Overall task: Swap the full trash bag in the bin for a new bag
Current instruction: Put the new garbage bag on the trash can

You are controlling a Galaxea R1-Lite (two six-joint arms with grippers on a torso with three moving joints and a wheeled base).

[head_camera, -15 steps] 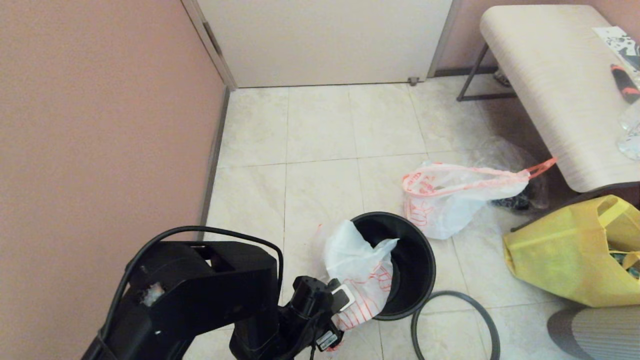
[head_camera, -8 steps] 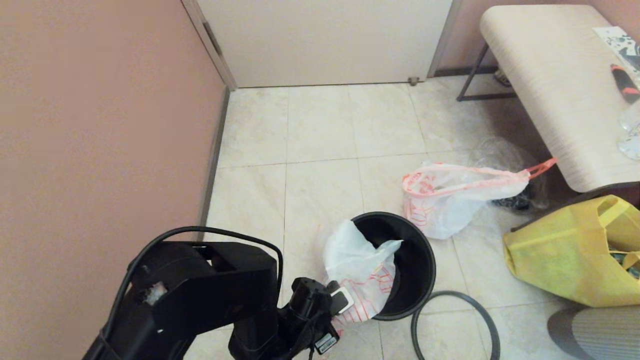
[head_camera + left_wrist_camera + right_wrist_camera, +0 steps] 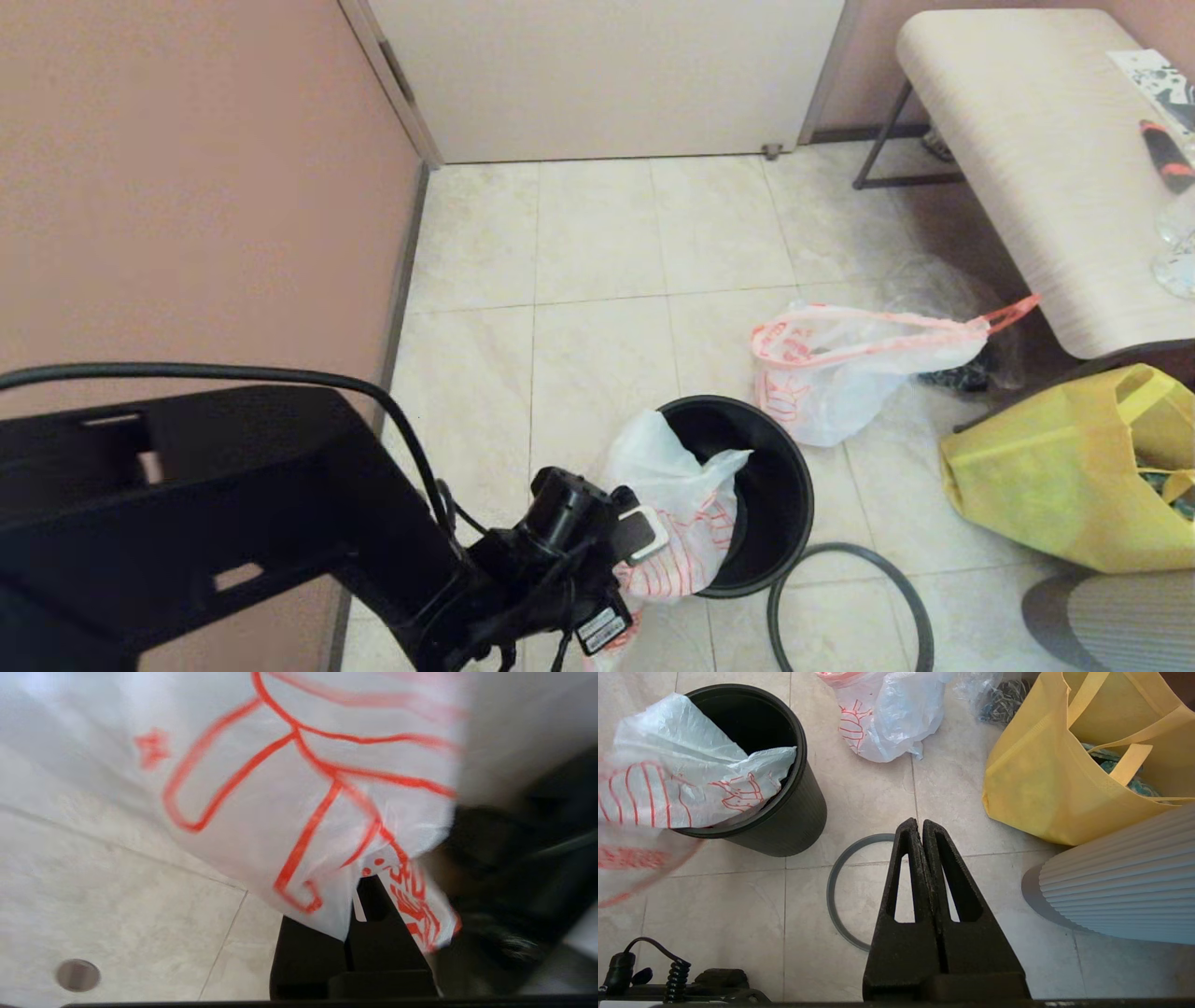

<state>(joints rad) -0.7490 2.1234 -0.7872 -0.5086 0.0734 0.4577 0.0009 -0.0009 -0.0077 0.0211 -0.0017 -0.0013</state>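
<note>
The black bin (image 3: 766, 523) stands on the tiled floor, and the right wrist view shows it as well (image 3: 784, 807). The new bag (image 3: 667, 495), white with orange-red drawing, hangs limp over the bin's left rim, partly inside and partly outside. My left gripper (image 3: 638, 539) is at the bin's near-left side, shut on the new bag (image 3: 280, 788); the film covers its fingertips (image 3: 387, 947). The dark grey rim ring (image 3: 845, 607) lies flat on the floor right of the bin. My right gripper (image 3: 920, 823) hangs shut and empty above the ring (image 3: 836, 891).
The full bag (image 3: 840, 369) lies on the floor behind the bin to the right. A yellow bag (image 3: 1055, 467) sits further right in front of a pale bench (image 3: 1027, 159). A ribbed pale object (image 3: 1125, 886) stands near the ring. The pink wall (image 3: 187, 187) is close on the left.
My left arm has swung up and now fills the lower left of the head view. Its gripper has risen slightly with the bag's edge. The bin and ring have not moved.
</note>
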